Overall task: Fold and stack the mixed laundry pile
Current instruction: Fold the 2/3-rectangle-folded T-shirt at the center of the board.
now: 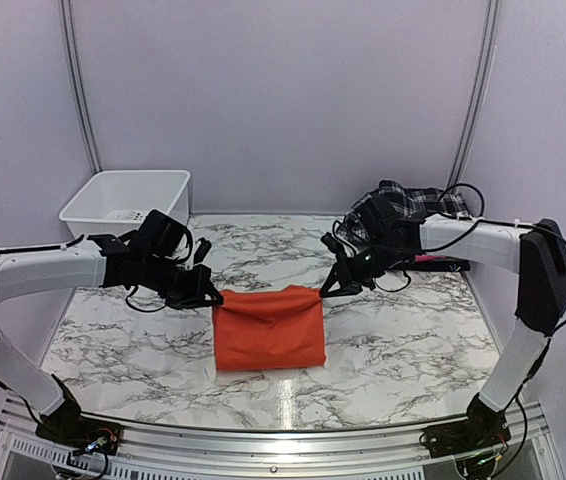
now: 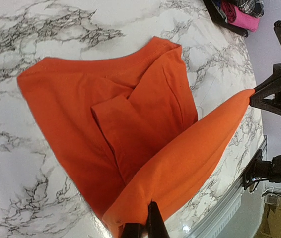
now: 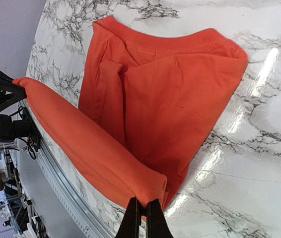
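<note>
Hidden: pink garment (image 1: pixel 441 261) mostly behind the right arm (image 1: pixel 473 240), only a sliver showing; plaid shirt (image 1: pixel 395 203) partly covered by the same arm.
Container: white bin (image 1: pixel 128 198) at far left of the tabletop (image 1: pixel 393 350); inside pale, contents hard to make out.
Grip, left: left pincer (image 1: pixel 213 297) closed tight on the far left corner of the orange t-shirt (image 1: pixel 268 330), held well above the marble.
Grip, right: right pincer (image 1: pixel 324 290) closed tight on the far right corner, at the same height.
Task cloth: orange t-shirt mid-tabletop between both arms; far edge stretched taut between the pincers, near part flat, one sleeve folded inward.
Other cloth: plaid shirt heaped at far right, well apart from the bin.
</note>
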Robot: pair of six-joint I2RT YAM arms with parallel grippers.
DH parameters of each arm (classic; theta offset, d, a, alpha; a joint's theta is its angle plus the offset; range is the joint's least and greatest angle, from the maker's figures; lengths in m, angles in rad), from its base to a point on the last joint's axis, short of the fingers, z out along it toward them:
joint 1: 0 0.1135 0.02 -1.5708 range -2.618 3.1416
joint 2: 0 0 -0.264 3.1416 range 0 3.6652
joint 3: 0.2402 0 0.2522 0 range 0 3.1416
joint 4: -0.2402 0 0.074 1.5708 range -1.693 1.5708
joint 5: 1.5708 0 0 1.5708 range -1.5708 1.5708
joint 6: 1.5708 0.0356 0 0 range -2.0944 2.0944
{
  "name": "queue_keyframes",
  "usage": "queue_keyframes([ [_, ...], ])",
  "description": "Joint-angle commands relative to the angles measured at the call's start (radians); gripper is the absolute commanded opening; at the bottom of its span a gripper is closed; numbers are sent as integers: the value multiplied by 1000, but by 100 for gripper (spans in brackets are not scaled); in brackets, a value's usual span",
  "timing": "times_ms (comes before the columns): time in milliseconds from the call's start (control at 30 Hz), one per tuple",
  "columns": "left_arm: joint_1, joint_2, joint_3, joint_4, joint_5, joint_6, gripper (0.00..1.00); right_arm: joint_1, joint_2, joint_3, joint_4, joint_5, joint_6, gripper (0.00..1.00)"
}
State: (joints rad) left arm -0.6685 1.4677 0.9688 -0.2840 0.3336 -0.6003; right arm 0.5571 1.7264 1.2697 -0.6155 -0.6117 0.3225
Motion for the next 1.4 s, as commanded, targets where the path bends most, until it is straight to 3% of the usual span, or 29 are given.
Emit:
queue_keyframes([
  [0, 35, 58, 68, -53, 20, 50, 0, -20, 57, 95, -47, 2, -40, 0],
  [933, 207, 380, 266, -44, 72, 113, 0, -94, 479, 540, -65, -28, -64, 2],
  [967, 210, 385, 267, -45, 56, 107, 2, -99, 490, 560, -68, -28, -59, 10],
  [1033, 224, 376, 263, -44, 14, 89, 20, -108, 497, 598, -74, -25, -46, 24],
  [1133, 244, 310, 240, -17, -39, 68, 40, -131, 458, 597, -75, -9, -42, 37],
  [1267, 242, 211, 189, 22, -41, 102, 46, -145, 358, 520, -72, -4, -81, 42],
  [1367, 215, 180, 151, 28, 4, 162, 47, -138, 289, 414, -4, -91, -75, 41],
])
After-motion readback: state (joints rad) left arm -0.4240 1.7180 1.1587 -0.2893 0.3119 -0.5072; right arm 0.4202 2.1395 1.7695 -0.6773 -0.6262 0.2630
